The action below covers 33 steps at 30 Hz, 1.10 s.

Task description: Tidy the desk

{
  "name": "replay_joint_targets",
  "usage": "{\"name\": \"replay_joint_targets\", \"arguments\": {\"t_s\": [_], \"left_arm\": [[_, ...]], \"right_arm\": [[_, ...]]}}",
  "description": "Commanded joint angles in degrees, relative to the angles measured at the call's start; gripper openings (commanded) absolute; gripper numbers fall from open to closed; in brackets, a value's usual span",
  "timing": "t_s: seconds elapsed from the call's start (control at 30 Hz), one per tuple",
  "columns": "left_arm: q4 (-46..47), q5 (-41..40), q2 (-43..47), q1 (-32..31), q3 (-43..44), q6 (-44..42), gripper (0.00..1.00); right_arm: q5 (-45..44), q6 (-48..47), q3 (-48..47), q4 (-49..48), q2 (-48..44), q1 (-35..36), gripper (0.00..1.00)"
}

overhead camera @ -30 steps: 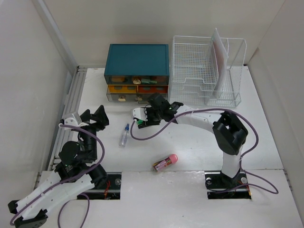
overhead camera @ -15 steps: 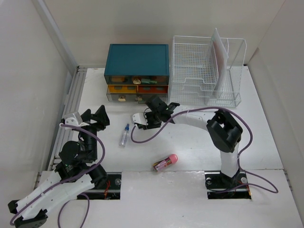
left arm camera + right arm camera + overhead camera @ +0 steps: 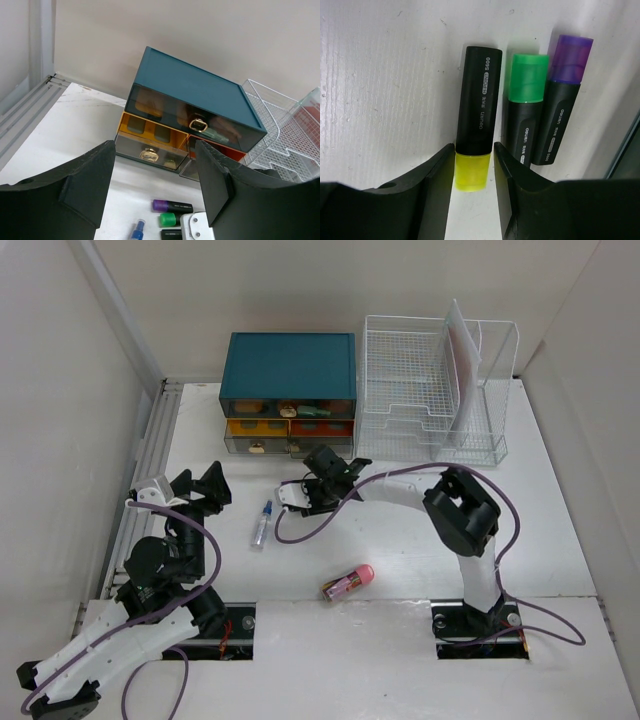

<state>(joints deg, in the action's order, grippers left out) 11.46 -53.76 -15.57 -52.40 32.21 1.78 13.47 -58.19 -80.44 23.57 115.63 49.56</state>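
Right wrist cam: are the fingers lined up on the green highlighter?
No, the right gripper straddles the yellow cap of the yellow highlighter; the green highlighter lies beside it, outside the jaws.

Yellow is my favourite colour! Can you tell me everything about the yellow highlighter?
The yellow highlighter has a black plastic-looking barrel with white print and a see-through yellow cap. It lies flat on the white desk, beside the green highlighter with a thin gap. The right arm's fingers stand close on both sides of its cap; whether they press it is unclear.
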Motion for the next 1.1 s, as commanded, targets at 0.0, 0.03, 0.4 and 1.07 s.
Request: {"name": "replay_joint_targets", "arguments": {"t_s": [0.0,0.03,0.4,1.07], "left_arm": [[1.7,0.6,0.3,0.0,-0.4,-0.3,0.62],[1.7,0.6,0.3,0.0,-0.4,-0.3,0.62],[1.7,0.6,0.8,0.0,-0.4,-0.3,0.62],[1.7,0.6,0.8,0.0,-0.4,-0.3,0.62]], "right_arm": [[0.2,0.3,-2.1,2.2,2.2,0.4,0.43],[0.2,0.3,-2.8,2.7,2.2,0.4,0.43],[4.8,0.8,-10.3,15.4,7.0,0.4,0.49],[1.9,6.4,-7.5,9.0,-8.1,0.4,0.04]]}}
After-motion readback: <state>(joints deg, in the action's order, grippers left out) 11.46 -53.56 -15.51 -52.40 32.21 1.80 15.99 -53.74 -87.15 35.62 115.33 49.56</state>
